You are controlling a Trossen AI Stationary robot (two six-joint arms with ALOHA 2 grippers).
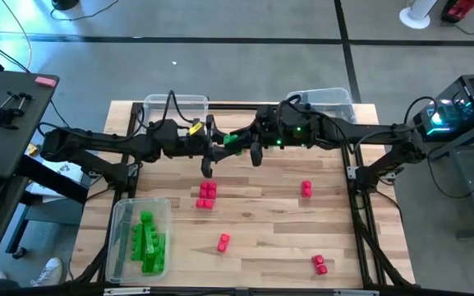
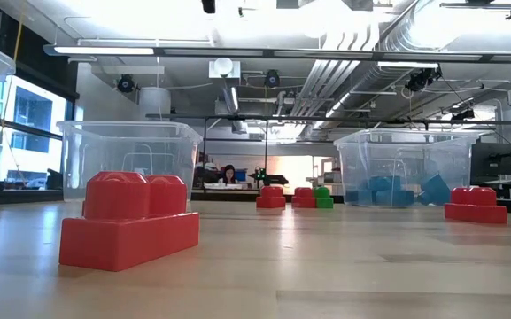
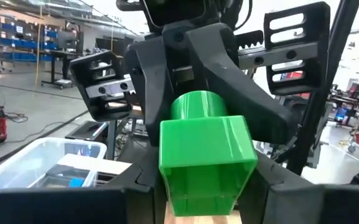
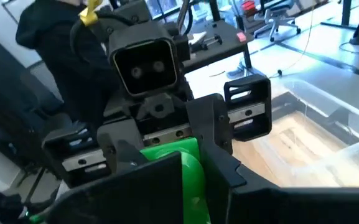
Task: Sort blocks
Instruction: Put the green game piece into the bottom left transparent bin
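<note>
Both end effectors met above the far middle of the tabletop (image 1: pixel 261 222) in the high view: the left end effector (image 1: pixel 220 148) and the right end effector (image 1: pixel 249 146) faced each other with a green block (image 1: pixel 232 140) between them. Nearer the front, below them, red blocks (image 1: pixel 207 194) lay scattered on the wood, and a clear bin (image 1: pixel 120 238) off to the left arm's side held sorted green blocks (image 1: pixel 149 242).

At table height, neither end effector showed; only red blocks (image 2: pixel 129 220), a small green one (image 2: pixel 323 197) and a bin of blue blocks (image 2: pixel 395 190) appeared.

From the left wrist, the green block (image 3: pixel 205 155) sat between that arm's own fingers, stud pointing at the right end effector (image 3: pixel 204 81), whose narrow jaws clamped its far end.

From the right wrist, the green block (image 4: pixel 179 171) was pinched in its own shut fingers, the left end effector (image 4: pixel 160 149) straight ahead.

This looked like a handover. Done well, the left jaws, which looked partly closed around the block, should seat squarely on its flat sides before the right lets go. Whether they already pressed it, I could not tell.
</note>
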